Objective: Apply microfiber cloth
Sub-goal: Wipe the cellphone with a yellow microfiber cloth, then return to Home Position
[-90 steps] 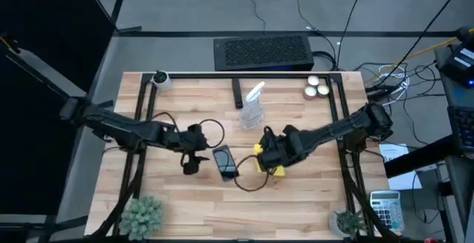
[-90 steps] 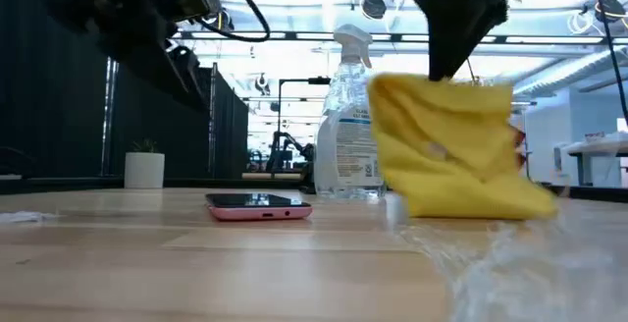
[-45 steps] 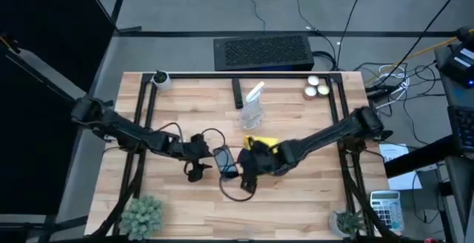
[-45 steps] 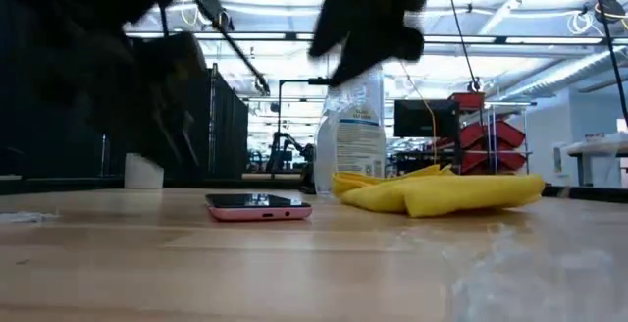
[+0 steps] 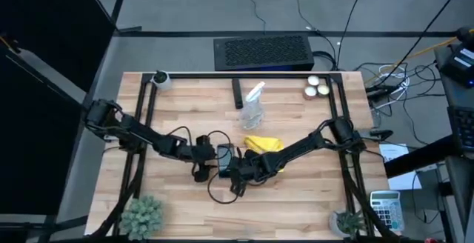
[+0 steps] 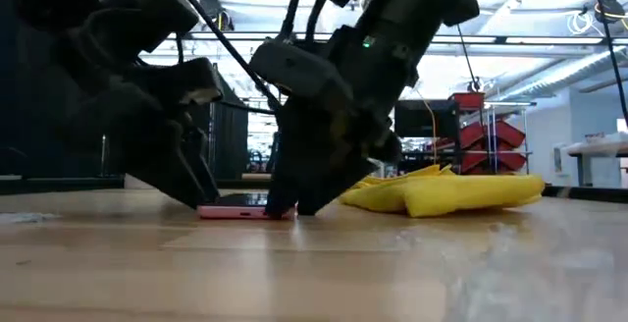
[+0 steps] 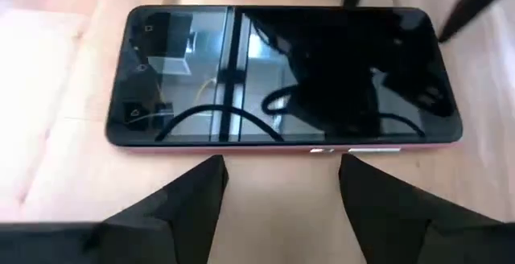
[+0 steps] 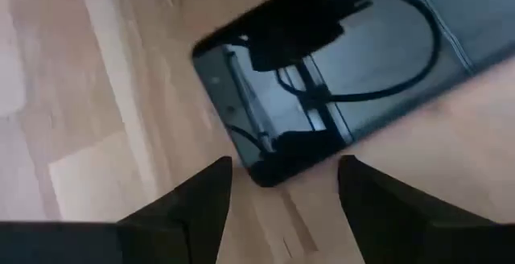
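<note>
With both sets of fingers down at the phone (image 7: pixel 282 75) and nothing in either, main risk is the phone getting shoved or pinched from two sides at once: it's a slick glass slab in a thin pink case lying flat on smooth wood, so a nudge from one side will probably slide or spin it. Glass could also get scuffed by hard fingertips. Left gripper (image 7: pixel 278 195) fingers are spread, tips just short of the phone's long edge. Right gripper (image 8: pixel 282 195) fingers also spread, straddling one corner of the phone. The microfiber cloth (image 5: pixel 263 144) is not held; it sits crumpled on the table (image 5: pixel 311 198) behind the right fingers, near but apart from the phone: soft, bright yellow, folded into a lumpy heap. Second risk: the cloth never reaches the screen while it lies there. Cables loop close to both wrists, could snag.
</note>
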Robot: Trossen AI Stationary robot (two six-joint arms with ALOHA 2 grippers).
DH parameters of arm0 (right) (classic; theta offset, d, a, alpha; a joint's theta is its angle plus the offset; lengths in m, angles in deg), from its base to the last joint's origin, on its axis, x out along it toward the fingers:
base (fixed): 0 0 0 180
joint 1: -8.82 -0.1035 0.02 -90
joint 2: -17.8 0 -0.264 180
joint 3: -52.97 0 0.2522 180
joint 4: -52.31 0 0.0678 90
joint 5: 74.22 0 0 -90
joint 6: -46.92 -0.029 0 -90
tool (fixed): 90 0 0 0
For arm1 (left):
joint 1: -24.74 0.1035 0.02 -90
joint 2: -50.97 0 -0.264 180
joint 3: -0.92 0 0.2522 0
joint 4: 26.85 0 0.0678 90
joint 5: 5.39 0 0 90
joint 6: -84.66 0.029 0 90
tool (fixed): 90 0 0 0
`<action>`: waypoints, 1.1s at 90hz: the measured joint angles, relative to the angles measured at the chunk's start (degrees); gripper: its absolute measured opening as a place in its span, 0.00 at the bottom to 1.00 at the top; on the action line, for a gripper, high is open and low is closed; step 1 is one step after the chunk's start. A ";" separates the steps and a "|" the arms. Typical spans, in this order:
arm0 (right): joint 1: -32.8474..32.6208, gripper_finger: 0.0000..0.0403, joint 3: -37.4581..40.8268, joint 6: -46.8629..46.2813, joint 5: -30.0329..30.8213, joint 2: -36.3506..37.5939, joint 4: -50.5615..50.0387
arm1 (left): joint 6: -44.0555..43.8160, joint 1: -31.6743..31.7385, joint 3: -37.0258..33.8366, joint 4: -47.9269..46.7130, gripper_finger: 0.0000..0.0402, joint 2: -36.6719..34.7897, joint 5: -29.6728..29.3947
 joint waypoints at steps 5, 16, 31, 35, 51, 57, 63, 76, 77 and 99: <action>0.04 0.51 0.00 0.55 -0.11 0.33 -0.68 | 0.00 0.36 0.00 -0.10 0.56 0.00 0.01; 0.11 0.51 0.19 1.38 -0.58 2.50 -3.51 | -0.01 0.85 0.00 -0.48 0.56 -0.24 0.38; -0.72 0.51 -0.11 4.79 -2.10 12.22 -9.20 | -3.00 0.05 1.64 -15.34 0.56 -7.85 3.32; -1.25 0.51 -0.15 6.33 -1.73 15.45 -12.37 | -3.04 -0.64 2.59 -20.15 0.56 -11.39 3.33; 0.28 0.48 3.00 11.19 1.30 27.33 -16.17 | 1.34 -1.49 3.76 -32.26 0.46 -26.61 -7.41; 1.91 0.45 7.13 13.03 1.40 31.26 -12.84 | 3.11 -0.56 3.76 -33.60 0.38 -30.88 -8.06; 3.63 0.39 13.05 14.81 -1.07 34.78 -7.78 | 5.06 0.52 3.67 -34.24 0.28 -33.84 -8.13; 9.66 0.22 28.43 17.96 -7.64 42.28 7.78 | 8.69 3.48 1.98 -34.64 0.04 -37.56 -6.35; 10.16 0.21 29.48 18.02 -7.78 42.77 8.60 | 8.73 3.77 1.86 -34.52 0.03 -37.75 -6.15; 14.03 0.02 48.35 21.93 -8.94 56.26 32.32 | 9.03 8.74 -2.15 -31.74 0.00 -43.89 -3.18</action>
